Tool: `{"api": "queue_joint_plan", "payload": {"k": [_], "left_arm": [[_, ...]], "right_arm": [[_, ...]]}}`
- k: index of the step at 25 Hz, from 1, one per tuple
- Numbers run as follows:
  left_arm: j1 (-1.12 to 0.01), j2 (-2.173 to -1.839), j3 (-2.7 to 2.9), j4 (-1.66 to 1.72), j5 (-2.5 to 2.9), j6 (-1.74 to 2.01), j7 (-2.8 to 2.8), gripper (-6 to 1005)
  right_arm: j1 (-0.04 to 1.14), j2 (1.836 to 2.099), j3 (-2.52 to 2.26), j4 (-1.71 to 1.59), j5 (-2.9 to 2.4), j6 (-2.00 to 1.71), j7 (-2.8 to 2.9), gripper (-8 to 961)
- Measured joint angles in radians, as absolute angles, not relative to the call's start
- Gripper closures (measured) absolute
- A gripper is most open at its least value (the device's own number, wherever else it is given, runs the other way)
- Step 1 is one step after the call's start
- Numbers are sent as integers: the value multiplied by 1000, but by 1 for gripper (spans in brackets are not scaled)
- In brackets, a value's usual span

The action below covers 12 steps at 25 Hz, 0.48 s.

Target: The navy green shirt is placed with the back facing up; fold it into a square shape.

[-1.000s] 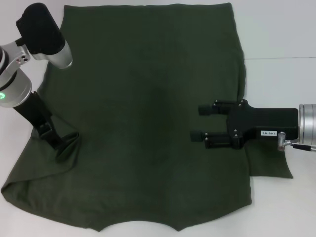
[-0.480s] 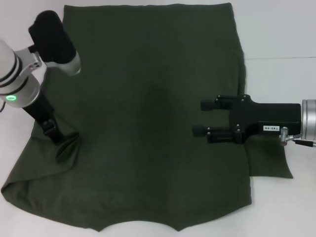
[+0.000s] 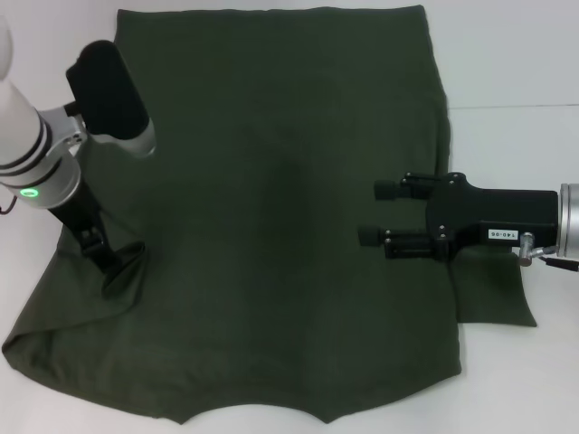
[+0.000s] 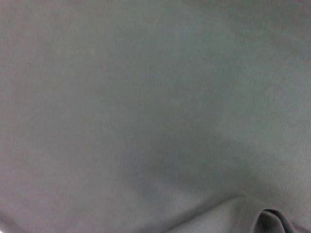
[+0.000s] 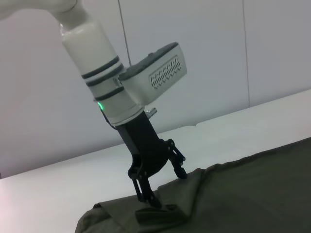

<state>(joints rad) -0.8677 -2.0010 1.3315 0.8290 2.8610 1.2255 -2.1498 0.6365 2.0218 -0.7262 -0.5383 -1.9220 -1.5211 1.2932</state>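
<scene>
The navy green shirt (image 3: 271, 181) lies spread flat over the white table, its collar edge toward me. At the shirt's left side my left gripper (image 3: 113, 269) points down, open at a raised bunch of the cloth. The right wrist view shows that same left gripper (image 5: 156, 204) leaning over a ridge of the shirt (image 5: 252, 194). My right gripper (image 3: 373, 212) hovers open over the shirt's right part, fingers pointing left with nothing between them. Only close-up cloth (image 4: 146, 97) with one small fold shows in the left wrist view.
Bare white table (image 3: 516, 54) shows beyond the shirt on the right and at the far left. The right sleeve (image 3: 493, 294) sticks out flat under the right arm. The left sleeve corner (image 3: 18, 348) lies near the table's front left.
My left arm's wrist and forearm have swung to the right while its gripper stayed on the bunched cloth. The right gripper has drawn back slightly to the right.
</scene>
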Motion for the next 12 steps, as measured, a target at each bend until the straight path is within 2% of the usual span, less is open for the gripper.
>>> {"api": "queue_joint_plan", "payload": {"k": [12], "left_arm": [[-868, -2010, 1397, 801, 2861, 1157, -2164, 85]], "right_arm": [[633, 2022, -725, -533, -1922, -1525, 1293, 128]]}}
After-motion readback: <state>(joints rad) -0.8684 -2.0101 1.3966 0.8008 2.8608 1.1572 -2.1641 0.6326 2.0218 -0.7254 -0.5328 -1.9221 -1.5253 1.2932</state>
